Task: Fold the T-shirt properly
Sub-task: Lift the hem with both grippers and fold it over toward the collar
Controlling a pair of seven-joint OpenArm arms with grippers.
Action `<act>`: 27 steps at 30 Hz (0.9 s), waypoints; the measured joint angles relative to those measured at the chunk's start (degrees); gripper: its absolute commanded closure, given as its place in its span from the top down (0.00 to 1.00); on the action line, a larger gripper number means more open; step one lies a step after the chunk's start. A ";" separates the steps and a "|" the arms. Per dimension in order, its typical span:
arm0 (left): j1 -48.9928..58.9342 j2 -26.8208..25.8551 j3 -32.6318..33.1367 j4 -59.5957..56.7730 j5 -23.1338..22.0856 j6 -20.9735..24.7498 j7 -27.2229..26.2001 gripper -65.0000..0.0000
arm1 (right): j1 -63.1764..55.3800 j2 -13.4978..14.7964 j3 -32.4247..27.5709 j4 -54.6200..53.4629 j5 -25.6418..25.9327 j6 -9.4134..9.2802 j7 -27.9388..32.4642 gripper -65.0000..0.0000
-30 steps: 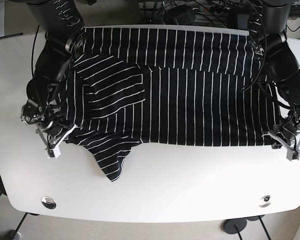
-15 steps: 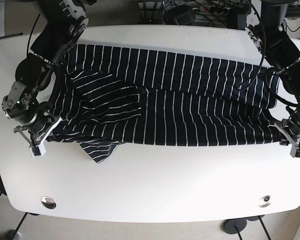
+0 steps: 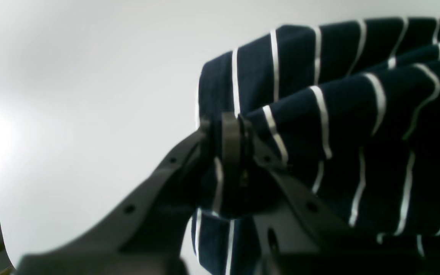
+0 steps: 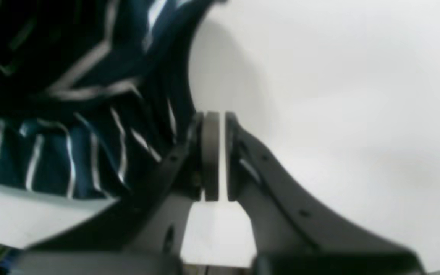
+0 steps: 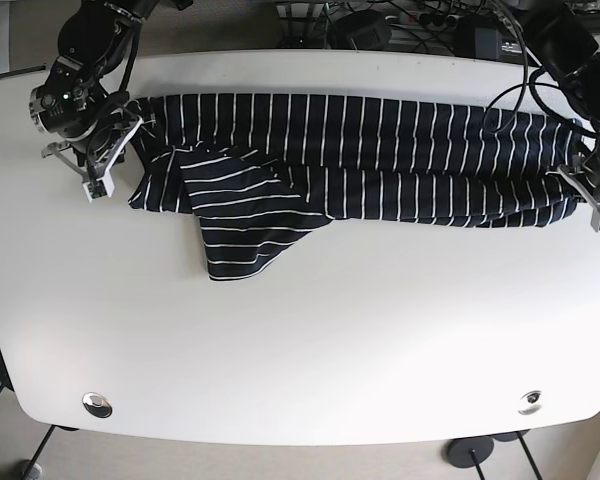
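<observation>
The navy T-shirt with white stripes (image 5: 380, 150) lies folded in a long band across the far half of the white table (image 5: 300, 350). One flap (image 5: 245, 235) sticks out toward the front at the left. My left gripper (image 5: 598, 212) is at the band's right end, shut on a bunched fold of the shirt (image 3: 357, 114), as the left wrist view (image 3: 239, 152) shows. My right gripper (image 5: 93, 185) is just off the band's left end. In the right wrist view (image 4: 222, 152) its jaws stand nearly together with no cloth between them; the shirt (image 4: 71, 133) lies beside it.
Two round metal inserts (image 5: 97, 403) (image 5: 529, 401) sit near the table's front edge. Cables and equipment (image 5: 400, 20) lie behind the far edge. Both arms reach in from the back corners.
Both grippers moved toward the far edge, carrying the shirt's front edge up and over into a narrower band. The right gripper now sits apart from the cloth's left end.
</observation>
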 measured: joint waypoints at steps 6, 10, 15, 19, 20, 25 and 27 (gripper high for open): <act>2.58 -0.31 0.07 0.00 0.22 0.00 -0.35 0.01 | 0.11 -0.48 -0.11 1.68 6.88 -0.02 -0.02 0.28; 2.40 -0.28 0.09 0.00 0.20 0.00 -0.39 0.01 | -0.11 2.64 -0.59 1.68 22.40 -0.02 -1.36 0.68; 2.21 -0.33 0.31 0.00 0.17 0.00 -0.42 0.01 | 0.35 2.64 -0.66 -0.20 25.05 -0.07 -5.16 0.75; 2.19 -0.31 0.44 0.00 0.17 0.00 -0.42 0.01 | 0.46 2.34 -5.64 -0.17 25.88 -0.15 -7.08 0.75; 2.12 -0.33 0.55 0.00 0.17 0.00 -0.42 0.01 | 0.24 2.16 -5.92 -0.11 26.47 -0.17 -6.97 0.75; 2.12 -0.20 0.59 0.00 0.17 0.00 -0.39 0.01 | -0.55 3.37 -5.75 -0.09 36.33 -0.17 -7.28 0.75; 2.12 -0.35 0.57 0.00 0.17 0.00 -0.39 0.01 | -0.50 3.98 -6.23 -0.09 37.51 -0.17 -7.37 0.75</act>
